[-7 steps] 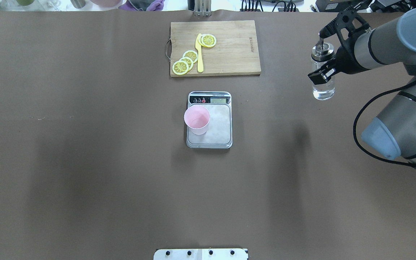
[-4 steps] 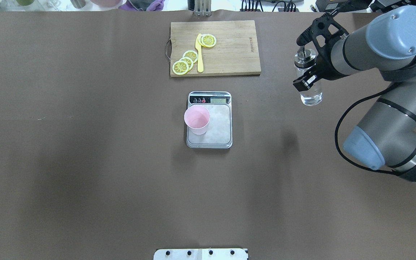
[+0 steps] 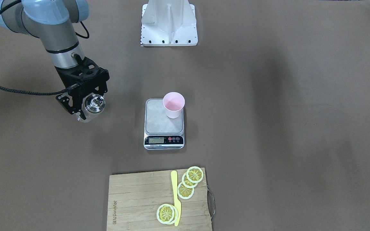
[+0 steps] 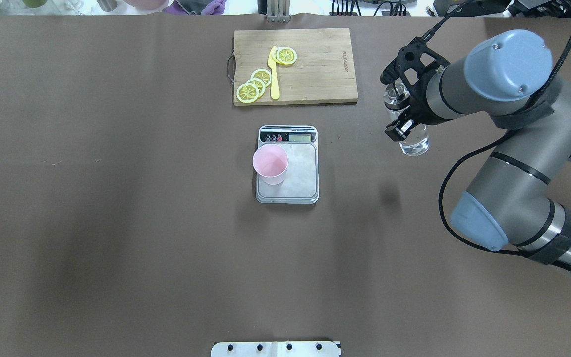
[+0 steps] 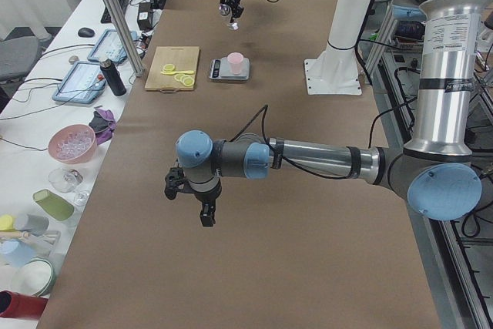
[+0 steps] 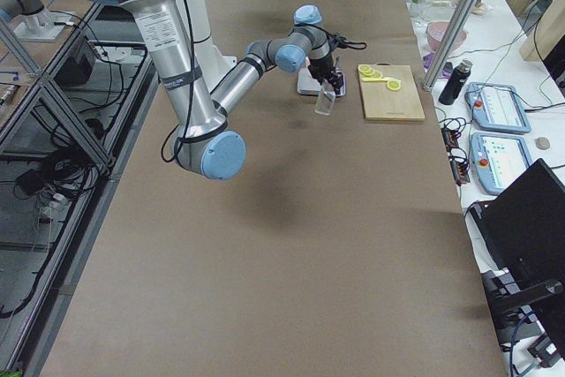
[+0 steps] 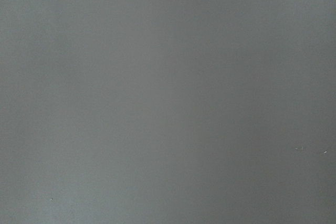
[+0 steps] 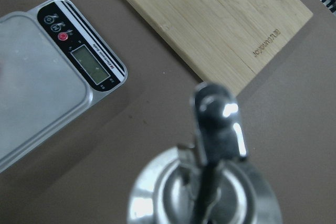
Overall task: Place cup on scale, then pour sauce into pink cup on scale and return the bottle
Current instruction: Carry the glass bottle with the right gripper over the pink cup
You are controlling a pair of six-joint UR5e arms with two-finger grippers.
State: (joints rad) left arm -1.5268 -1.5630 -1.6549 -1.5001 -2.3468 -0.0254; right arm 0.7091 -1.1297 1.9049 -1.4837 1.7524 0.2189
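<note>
Pale-pink tapered cup [image 4: 270, 163] stands on grey steel kitchen scale [image 4: 300, 176]; right gripper [image 4: 396, 106], clamped on slim clear glass bottle [image 4: 415, 144], must next bring spout [image 8: 218, 116] over cup.

Setting. A long table under a matte brown covering [image 4: 117, 223] fills both top-down views, lit evenly from above with broad, soft shadow bands [image 4: 82, 238]. In the left-end view, a white side bench [image 5: 35, 121] runs down the frame's left, with a silver aluminium post [image 5: 115, 17] and a grey office chair [image 5: 15, 52] at upper left. In the right-end view, a metal frame with cables occupies the left.
</note>
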